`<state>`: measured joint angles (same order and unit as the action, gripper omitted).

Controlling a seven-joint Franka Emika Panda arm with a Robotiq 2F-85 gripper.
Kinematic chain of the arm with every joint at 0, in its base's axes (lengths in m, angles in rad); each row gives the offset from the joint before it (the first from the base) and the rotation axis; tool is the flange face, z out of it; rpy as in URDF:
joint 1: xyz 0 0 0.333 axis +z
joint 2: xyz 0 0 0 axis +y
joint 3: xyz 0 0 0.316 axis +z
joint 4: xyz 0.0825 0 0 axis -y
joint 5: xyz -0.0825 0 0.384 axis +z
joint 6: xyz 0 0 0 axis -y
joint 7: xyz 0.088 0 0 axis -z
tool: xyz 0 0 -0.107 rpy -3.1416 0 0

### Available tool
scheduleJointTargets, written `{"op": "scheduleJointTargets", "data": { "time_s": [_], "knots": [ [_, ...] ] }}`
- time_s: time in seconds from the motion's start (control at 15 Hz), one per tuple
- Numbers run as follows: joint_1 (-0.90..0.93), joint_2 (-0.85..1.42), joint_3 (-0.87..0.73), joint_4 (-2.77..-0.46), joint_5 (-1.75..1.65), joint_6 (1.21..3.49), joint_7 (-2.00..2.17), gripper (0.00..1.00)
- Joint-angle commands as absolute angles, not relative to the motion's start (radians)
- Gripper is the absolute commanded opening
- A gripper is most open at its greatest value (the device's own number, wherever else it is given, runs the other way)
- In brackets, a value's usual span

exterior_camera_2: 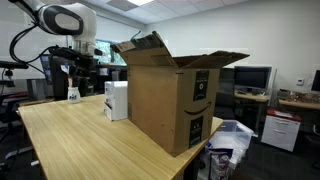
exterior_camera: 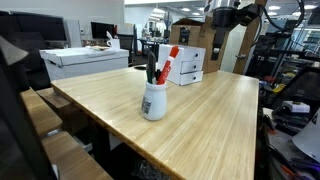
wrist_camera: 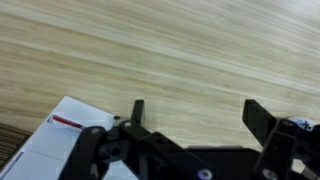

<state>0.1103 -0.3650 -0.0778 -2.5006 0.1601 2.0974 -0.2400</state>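
Observation:
My gripper (wrist_camera: 200,115) hangs open above the light wooden table (wrist_camera: 170,50), with only bare wood between its two black fingers (wrist_camera: 138,110). A corner of a white box with a red stripe (wrist_camera: 70,135) shows under the left finger. In both exterior views the gripper (exterior_camera: 222,18) (exterior_camera_2: 75,62) is raised well above the table's far end, near the white box (exterior_camera: 185,65) (exterior_camera_2: 117,100). A white cup holding markers (exterior_camera: 153,100) (exterior_camera_2: 73,95) stands on the table, apart from the gripper.
A large open cardboard box (exterior_camera_2: 170,95) (exterior_camera: 195,35) sits on the table beside the white box. A white printer-like box (exterior_camera: 85,62) stands on a neighbouring desk. Office desks, monitors and clutter surround the table.

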Motion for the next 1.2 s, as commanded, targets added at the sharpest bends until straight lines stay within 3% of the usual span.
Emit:
{"op": "scheduleJointTargets", "data": {
  "time_s": [0.0, 1.13],
  "knots": [
    [0.138, -0.339, -0.056, -2.497, 0.223, 2.109, -0.312, 1.00],
    [0.190, -0.204, 0.117, -2.363, 0.234, 2.128, -0.105, 1.00]
  ]
}}
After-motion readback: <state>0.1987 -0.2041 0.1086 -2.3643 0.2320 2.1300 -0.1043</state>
